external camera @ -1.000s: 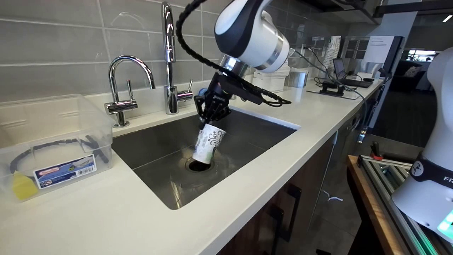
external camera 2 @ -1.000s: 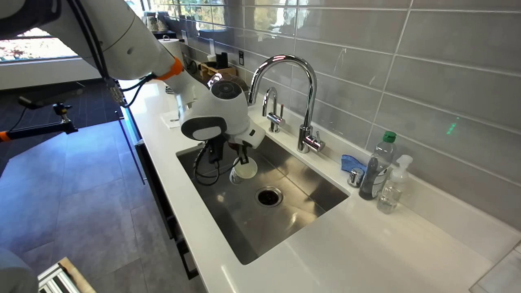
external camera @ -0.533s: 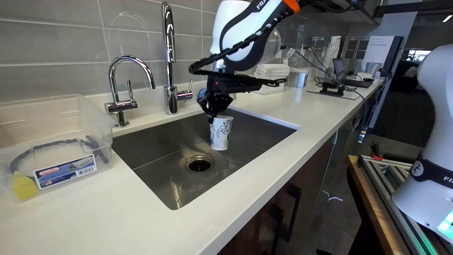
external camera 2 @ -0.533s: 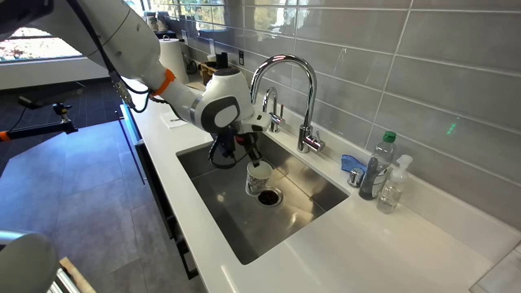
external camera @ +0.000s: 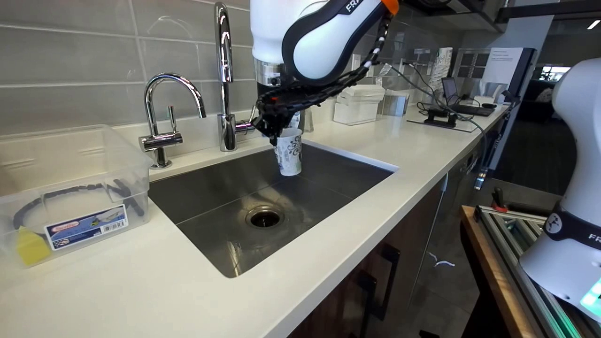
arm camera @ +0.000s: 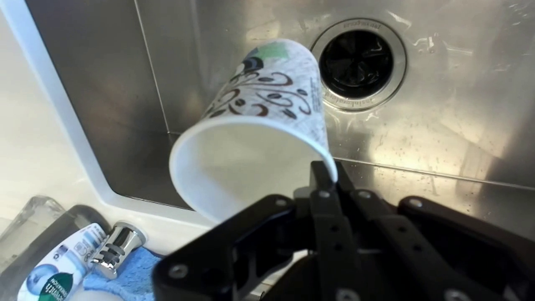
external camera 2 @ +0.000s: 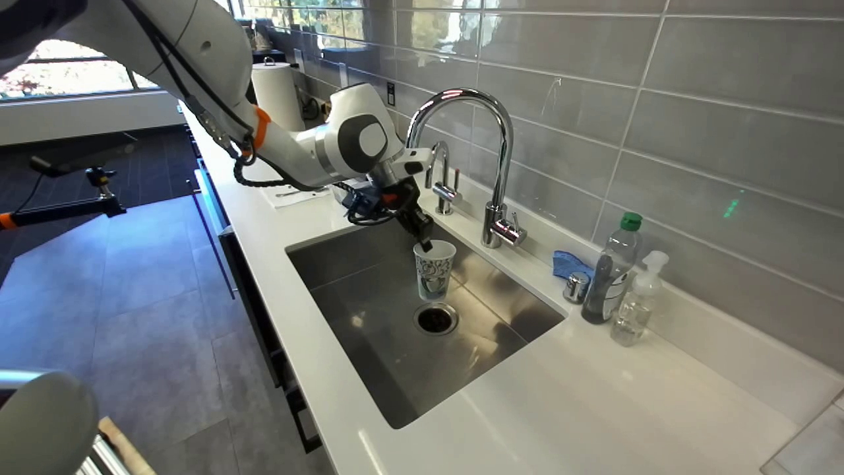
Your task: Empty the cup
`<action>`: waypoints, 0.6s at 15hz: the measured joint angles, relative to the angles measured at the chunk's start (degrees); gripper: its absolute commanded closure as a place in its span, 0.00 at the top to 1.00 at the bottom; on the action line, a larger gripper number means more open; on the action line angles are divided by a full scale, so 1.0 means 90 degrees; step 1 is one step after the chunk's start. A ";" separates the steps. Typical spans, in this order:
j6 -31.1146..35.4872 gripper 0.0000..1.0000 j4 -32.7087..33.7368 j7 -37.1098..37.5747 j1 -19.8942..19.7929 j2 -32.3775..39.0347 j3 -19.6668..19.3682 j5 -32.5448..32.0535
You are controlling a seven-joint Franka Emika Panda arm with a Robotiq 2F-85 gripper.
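Observation:
The white paper cup with a rolled rim and printed marks shows in both exterior views and in the wrist view. It hangs nearly upright above the sink, beside the drain and apart from the sink floor. My gripper is shut on the cup's rim, one finger inside and one outside. In both exterior views the gripper is at the cup's top edge. The cup's inside looks pale; I make out no contents in the part that shows.
A tall faucet and a small faucet stand on the wall side of the sink. A clear container with a blue label stands on the counter. A green-capped bottle, a pump bottle and a blue cloth are beside the sink.
The cup has swung from a clear tilt to nearly upright. My gripper has lifted it higher and moved it closer to the wall. The gripper stays shut on it.

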 measured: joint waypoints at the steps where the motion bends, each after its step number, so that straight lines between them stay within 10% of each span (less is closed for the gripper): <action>1: 0.0000 0.04 0.0008 0.0014 -0.0032 0.0004 0.0030 -0.0030; 5: 0.0000 0.01 0.0017 0.0015 -0.0199 -0.0025 0.0213 -0.0077; 9: -0.0019 0.01 0.0034 -0.0013 -0.1229 -0.0355 0.1714 -0.0094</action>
